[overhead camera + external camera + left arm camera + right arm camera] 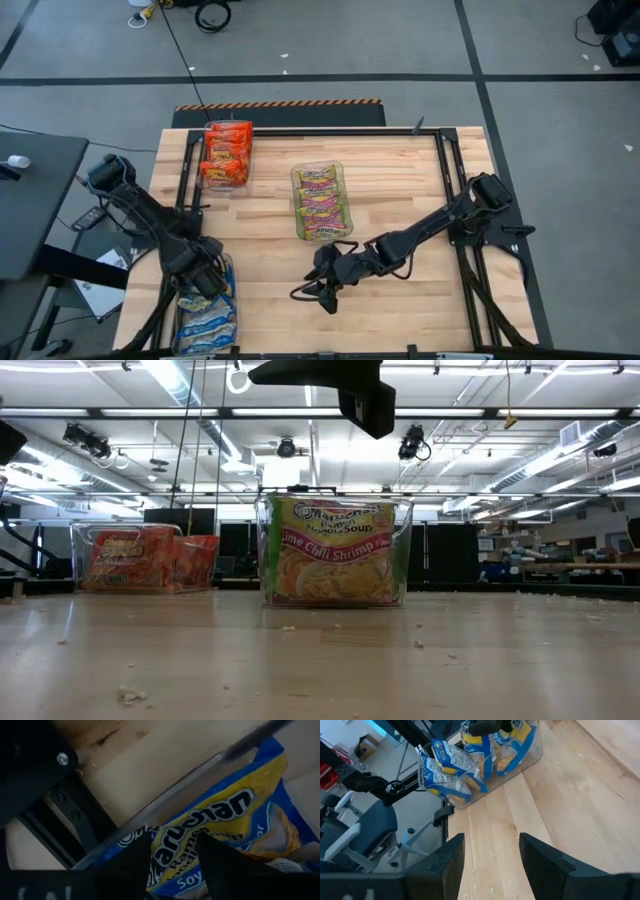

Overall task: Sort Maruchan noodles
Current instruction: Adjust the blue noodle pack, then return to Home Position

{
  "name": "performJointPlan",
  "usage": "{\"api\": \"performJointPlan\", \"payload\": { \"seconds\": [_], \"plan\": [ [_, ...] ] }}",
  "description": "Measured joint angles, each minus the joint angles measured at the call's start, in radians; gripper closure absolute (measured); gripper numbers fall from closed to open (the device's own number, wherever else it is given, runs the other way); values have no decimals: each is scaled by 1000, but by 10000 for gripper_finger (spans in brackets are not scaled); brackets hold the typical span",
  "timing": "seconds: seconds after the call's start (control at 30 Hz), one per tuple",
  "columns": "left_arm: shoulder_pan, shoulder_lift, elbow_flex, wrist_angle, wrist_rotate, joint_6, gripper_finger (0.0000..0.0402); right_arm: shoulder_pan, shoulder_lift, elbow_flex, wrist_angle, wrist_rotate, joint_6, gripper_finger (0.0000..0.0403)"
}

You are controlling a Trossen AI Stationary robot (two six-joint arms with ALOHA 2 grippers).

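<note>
I see my left claw (205,278) hanging over the clear bin (228,318) at the near left corner of the counter (400,190). Its fingers (131,857) are spread, with nothing between them, right above a blue-yellow packet (235,820) lying in that bin. The bin holds several blue-yellow packets (206,318), some standing on edge against its wall in the right wrist view.

My right claw (325,293) hangs high over bare wood near the counter's front middle, well apart from every bin. Its fingers (447,857) are spread and empty.

The yellow-pink-green packets (321,200) fill a second clear bin (345,205) at the counter's centre; from the low view one stands upright facing me inside it. The orange-red packets (226,153) are stacked in a 3rd bin (247,160) at the far left, also seen left of the centre bin in the low view.
</note>
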Motion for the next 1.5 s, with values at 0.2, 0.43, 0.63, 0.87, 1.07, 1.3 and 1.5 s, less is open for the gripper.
{"api": "performJointPlan", "payload": {
  "seconds": [0.2,0.43,0.63,0.87,1.07,1.3,1.5],
  "plan": [
    [-18,0,35,-9,-1,-3,293,0,0,0,0,-20,0,209],
    [-74,0,52,-15,53,-73,391,-1,-1,0,-1,-106,27,209],
    [-147,0,197,-206,-54,-211,393,4,-30,0,-56,-121,26,211],
    [-223,42,252,-286,-199,-253,393,-13,-49,0,-113,-100,18,211],
    [-264,152,251,-126,-119,-180,381,-11,-49,0,-115,-101,26,211],
    [-265,134,279,0,-82,-113,325,-17,-49,0,-116,-142,44,211],
    [-265,49,324,-49,-80,-94,255,-37,-97,0,-148,-142,8,211]
  ]
}}
